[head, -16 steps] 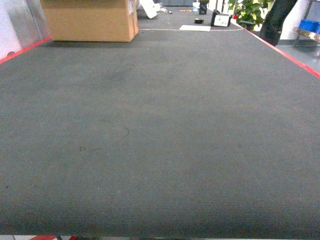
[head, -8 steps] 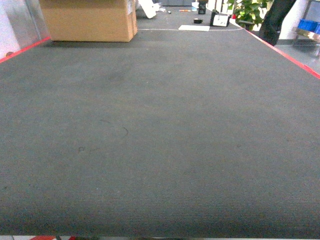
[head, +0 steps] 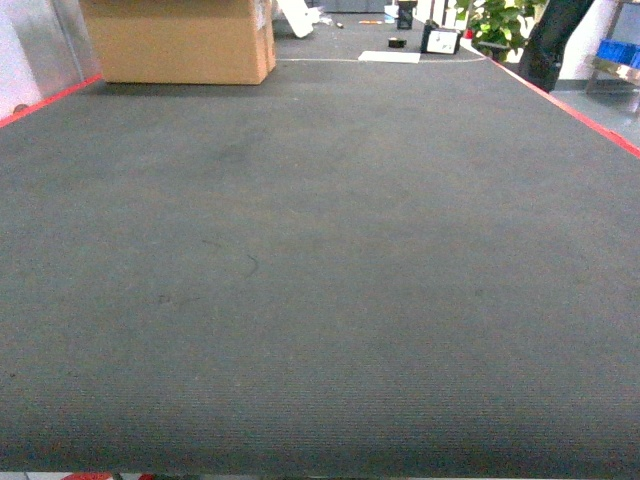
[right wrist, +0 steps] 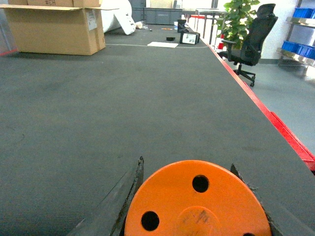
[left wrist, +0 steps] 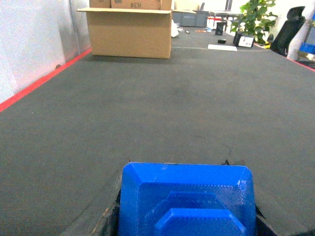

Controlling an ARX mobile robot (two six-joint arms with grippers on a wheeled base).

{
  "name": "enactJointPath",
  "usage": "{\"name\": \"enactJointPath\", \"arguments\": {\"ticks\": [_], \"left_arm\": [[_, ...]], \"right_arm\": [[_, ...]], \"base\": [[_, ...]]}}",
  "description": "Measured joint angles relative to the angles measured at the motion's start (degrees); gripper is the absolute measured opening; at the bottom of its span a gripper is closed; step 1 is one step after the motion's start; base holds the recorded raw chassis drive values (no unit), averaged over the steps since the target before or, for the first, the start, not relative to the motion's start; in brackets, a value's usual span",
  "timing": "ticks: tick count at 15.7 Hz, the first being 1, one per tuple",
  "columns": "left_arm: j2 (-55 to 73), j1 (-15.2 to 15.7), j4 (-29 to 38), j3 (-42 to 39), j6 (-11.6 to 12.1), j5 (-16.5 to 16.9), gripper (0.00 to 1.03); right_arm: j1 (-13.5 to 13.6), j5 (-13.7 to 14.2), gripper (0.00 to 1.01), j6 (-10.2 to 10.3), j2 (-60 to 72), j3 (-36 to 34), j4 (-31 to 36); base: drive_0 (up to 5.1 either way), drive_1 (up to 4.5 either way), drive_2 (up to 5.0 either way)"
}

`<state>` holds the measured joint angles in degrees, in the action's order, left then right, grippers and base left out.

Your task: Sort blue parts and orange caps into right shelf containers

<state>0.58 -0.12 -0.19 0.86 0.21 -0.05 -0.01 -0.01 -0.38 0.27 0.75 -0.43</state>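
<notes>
Nothing much is shifting since the earlier head frames: the box point(head: 180, 40) and the far clutter are sitting almost exactly where they were, and the grey table point(head: 320, 280) is filling the view with neither arm showing. At the left wrist, the left gripper point(left wrist: 187, 206) is clamping a blue part point(left wrist: 187, 196), dark fingers point(left wrist: 112, 216) pressing both its sides just above the table. At the right wrist, the right gripper point(right wrist: 197, 201) is gripping an orange cap point(right wrist: 197, 196) between narrow fingers point(right wrist: 129, 189). Blue crates point(right wrist: 301, 49) are sitting on a shelf far right, beyond a chair point(right wrist: 251, 42).
</notes>
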Motion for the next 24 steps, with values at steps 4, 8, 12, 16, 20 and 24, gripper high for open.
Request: {"name": "enactJointPath", "arguments": {"ticks": [4,8,12,16,20,24], "left_arm": [[0.0,0.0,-0.24,0.0,0.0,0.04,0.44],[0.0,0.0,-0.22,0.0,0.0,0.04,0.44],[0.0,0.11,-0.24,0.0,0.0,0.04,0.44],[0.0,0.11,-0.24,0.0,0.0,0.02,0.44],[0.0,0.11,-0.24,0.0,0.0,0.02,0.44],[0.0,0.11,-0.22,0.0,0.0,0.02,0.44]], "right_arm": [[0.0,0.0,0.45,0.0,0.0,0.0,0.07],[0.0,0.0,0.45,0.0,0.0,0.0,0.07],[0.0,-0.02,0.45,0.0,0.0,0.0,0.07],[0.0,-0.02,0.45,0.0,0.0,0.0,0.07],[0.0,-0.02,0.45,0.0,0.0,0.0,0.09],[0.0,-0.02,0.45,-0.02,0.0,0.0,0.07]], "base": [[0.0,0.0,0.0],[-0.2,-0.16,-0.2],[-1.8,-1.8,-1.8],[-1.8,-1.81,-1.8],[-1.8,-1.81,-1.8],[-1.8,-1.81,-1.8]]}}
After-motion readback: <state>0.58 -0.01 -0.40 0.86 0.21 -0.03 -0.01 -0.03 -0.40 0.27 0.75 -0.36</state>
